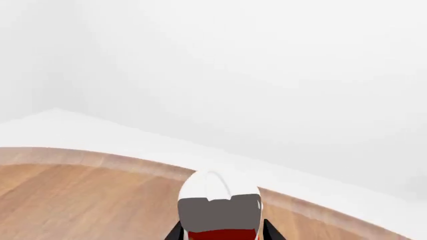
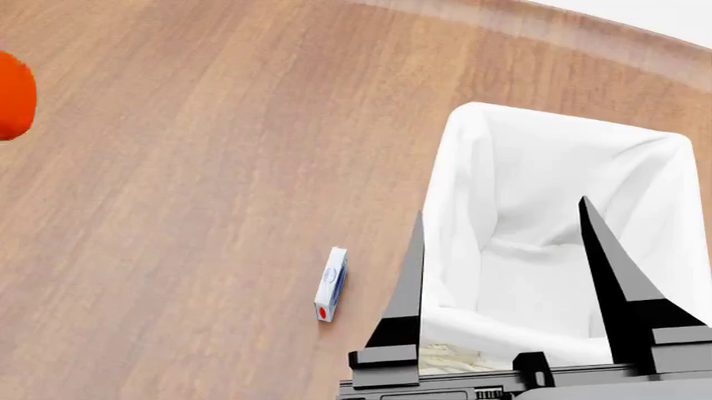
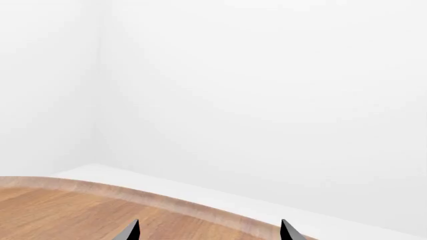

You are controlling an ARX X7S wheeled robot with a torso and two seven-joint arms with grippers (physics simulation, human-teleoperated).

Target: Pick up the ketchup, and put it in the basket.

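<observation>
The ketchup fills the space between the two dark fingers of my left gripper; its white cap and a strip of red body show, held above the wooden table. In the head view only an orange-red part of the ketchup shows at the far left edge, and the left gripper itself is out of view. The basket with its white cloth liner stands at the right. My right gripper is open and empty, its dark fingers spread in front of the basket's near side. It also shows in the right wrist view.
A small blue-and-white box lies on the wooden table left of the basket. The table's rounded far edge runs behind the basket, with white floor and wall beyond.
</observation>
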